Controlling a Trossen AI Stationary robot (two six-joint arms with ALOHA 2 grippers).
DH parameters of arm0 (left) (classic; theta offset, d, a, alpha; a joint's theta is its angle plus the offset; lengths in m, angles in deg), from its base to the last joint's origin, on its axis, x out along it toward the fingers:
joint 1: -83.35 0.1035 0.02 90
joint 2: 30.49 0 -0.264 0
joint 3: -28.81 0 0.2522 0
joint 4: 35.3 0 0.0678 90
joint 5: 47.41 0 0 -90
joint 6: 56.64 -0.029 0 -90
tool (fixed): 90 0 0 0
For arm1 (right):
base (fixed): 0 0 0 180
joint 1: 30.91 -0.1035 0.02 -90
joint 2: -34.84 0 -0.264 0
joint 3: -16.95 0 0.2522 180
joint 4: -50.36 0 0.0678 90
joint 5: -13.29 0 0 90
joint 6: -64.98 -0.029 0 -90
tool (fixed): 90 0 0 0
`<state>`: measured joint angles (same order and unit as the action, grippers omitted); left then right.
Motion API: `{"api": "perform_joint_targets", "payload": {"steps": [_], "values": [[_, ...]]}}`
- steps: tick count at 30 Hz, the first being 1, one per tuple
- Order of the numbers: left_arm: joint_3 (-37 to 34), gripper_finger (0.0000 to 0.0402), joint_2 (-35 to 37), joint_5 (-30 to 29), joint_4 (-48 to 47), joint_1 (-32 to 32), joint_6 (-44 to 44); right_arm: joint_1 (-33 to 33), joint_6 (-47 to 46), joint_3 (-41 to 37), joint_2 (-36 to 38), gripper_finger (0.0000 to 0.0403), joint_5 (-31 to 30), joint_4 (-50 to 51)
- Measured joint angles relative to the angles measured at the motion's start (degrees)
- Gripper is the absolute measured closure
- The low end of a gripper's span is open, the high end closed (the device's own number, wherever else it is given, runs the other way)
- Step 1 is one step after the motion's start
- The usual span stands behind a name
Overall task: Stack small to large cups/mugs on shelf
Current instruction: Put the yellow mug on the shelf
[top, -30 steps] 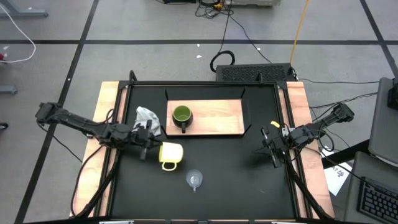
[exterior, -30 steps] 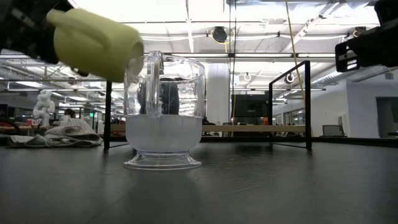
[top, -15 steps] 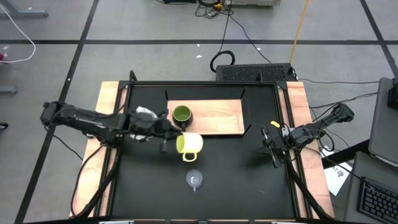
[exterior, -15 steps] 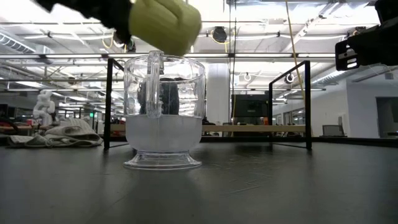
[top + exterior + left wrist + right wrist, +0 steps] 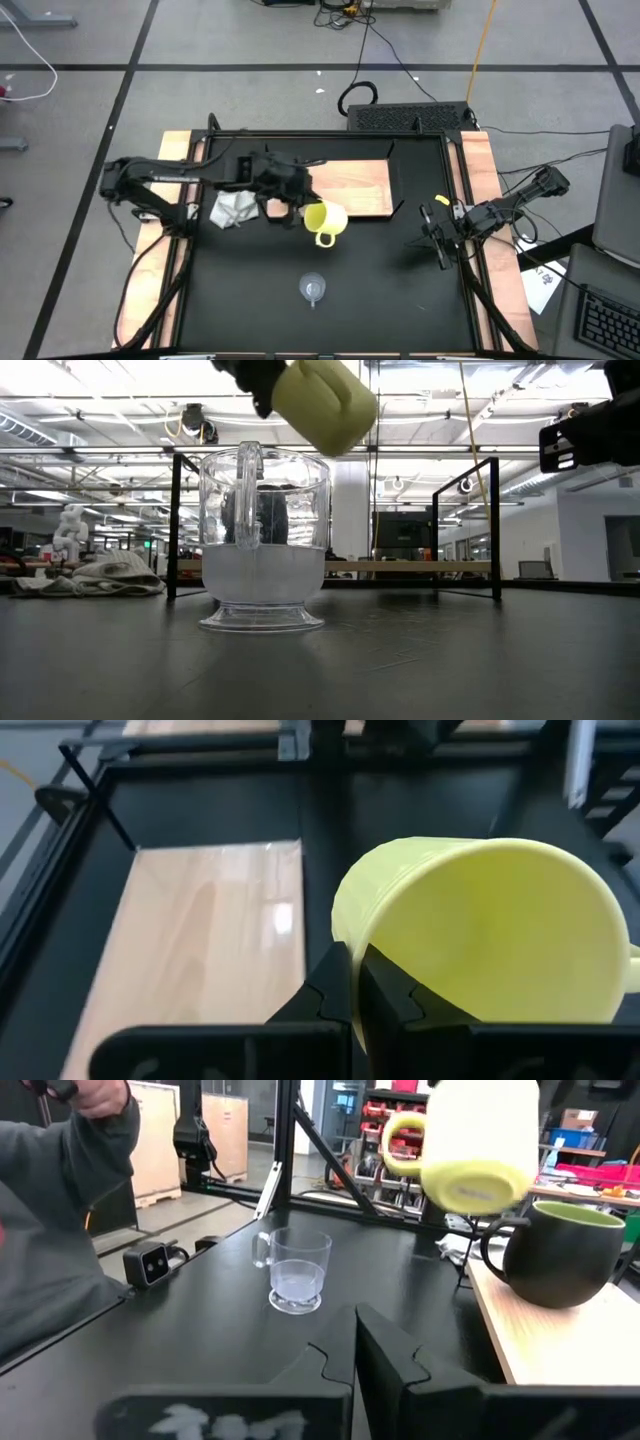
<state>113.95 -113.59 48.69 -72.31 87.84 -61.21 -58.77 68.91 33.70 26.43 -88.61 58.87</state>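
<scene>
The left gripper hangs above the front edge of the shelf, its dark fingers pinched together on the rim of the bright yellow handled mug, which it carries in the air, tilted, with its handle pointing toward the near side of the table. In the right wrist view the mug's base hovers just above and beside the black mug with a green inside, which stands upright near the left end of the flat rectangular light-wood shelf with a thin dark frame; from overhead the arm hides that black mug. The small clear glass cup with a handle stands upright on the black tabletop, well apart from the shelf toward the near edge, and it fills the middle of the low view. A crumpled grey-white cloth wad lies on the table just left of the shelf. The right gripper waits near the table's right edge with its fingers pressed together on nothing. A person's grey sleeve seems to show beyond the table in the right wrist view.
</scene>
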Motion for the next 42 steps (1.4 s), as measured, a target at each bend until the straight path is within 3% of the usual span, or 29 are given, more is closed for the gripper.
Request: {"api": "perform_joint_targets", "payload": {"steps": [6, 11, 30, 37, 42], "values": [[9.9, 0.0398, -7.0, 0.2, -8.6, 3.0, -4.0, 0.0, 0.4, 0.0, 0.0, 0.0403, 0.0, -0.5], [16.3, 0.0398, -12.3, 4.1, -17.0, 5.9, -8.3, 0.0, 0.5, 0.0, 0.0, 0.0403, 0.0, -0.4], [38.6, 0.0398, -30.4, 5.6, -31.6, 11.0, -15.0, 0.0, 0.4, 0.0, 0.0, 0.0403, 0.0, 0.0], [42.2, 0.0398, -32.3, 3.9, -35.8, 12.8, -15.7, 0.0, 0.3, 0.0, 0.0, 0.0403, 0.0, 0.4], [42.2, 0.0398, -32.3, -0.4, -37.2, 13.9, -14.5, 0.0, 0.4, 0.0, 0.0, 0.0403, 0.0, 0.4]]}}
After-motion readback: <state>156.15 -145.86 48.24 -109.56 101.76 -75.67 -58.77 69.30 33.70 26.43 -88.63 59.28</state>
